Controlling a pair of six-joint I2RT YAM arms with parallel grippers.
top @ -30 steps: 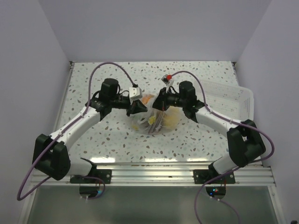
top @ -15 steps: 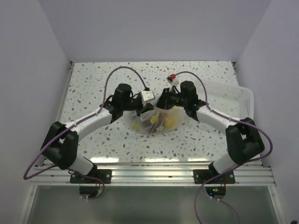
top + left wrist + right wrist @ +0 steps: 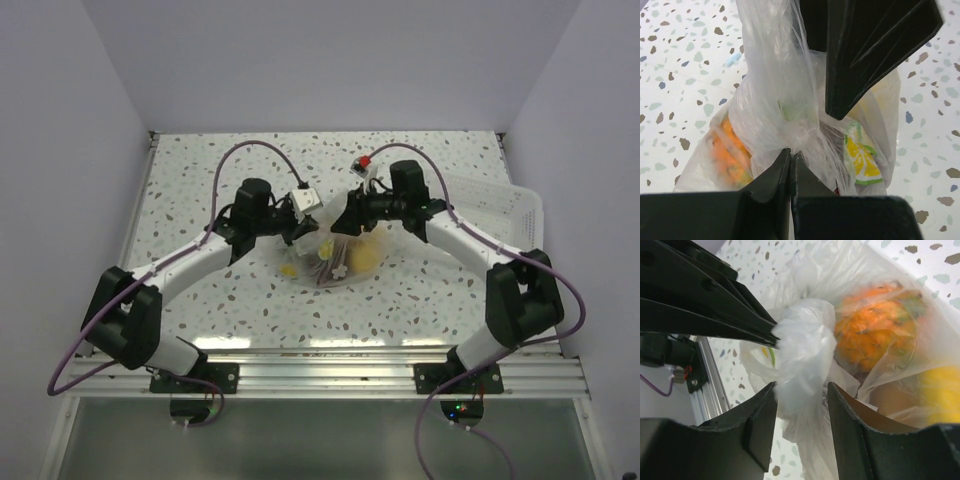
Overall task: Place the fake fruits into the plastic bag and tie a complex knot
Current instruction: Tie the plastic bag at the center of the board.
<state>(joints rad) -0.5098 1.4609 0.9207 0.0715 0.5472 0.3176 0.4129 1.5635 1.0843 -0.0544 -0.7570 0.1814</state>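
Note:
The plastic bag [image 3: 335, 258] lies mid-table with the fake fruits inside: an orange one [image 3: 875, 332], a yellow one [image 3: 940, 390] and a lemon-slice piece [image 3: 860, 157]. My left gripper [image 3: 791, 152] is shut on a pinch of the bag's film just below its gathered neck. The bunched whitish knot [image 3: 802, 347] stands between the fingers of my right gripper [image 3: 801, 390], which is open, its pads on either side of the bunch without squeezing it. In the top view both grippers, left [image 3: 305, 232] and right [image 3: 338, 222], meet over the bag's far side.
A white slotted tray [image 3: 500, 215] sits at the right edge of the speckled table, behind the right arm. Purple cables arch over both arms. The metal rail [image 3: 320, 365] runs along the near edge.
My right gripper has opened and let go of the bag's neck. The left gripper, still shut on the plastic, has come down slightly.

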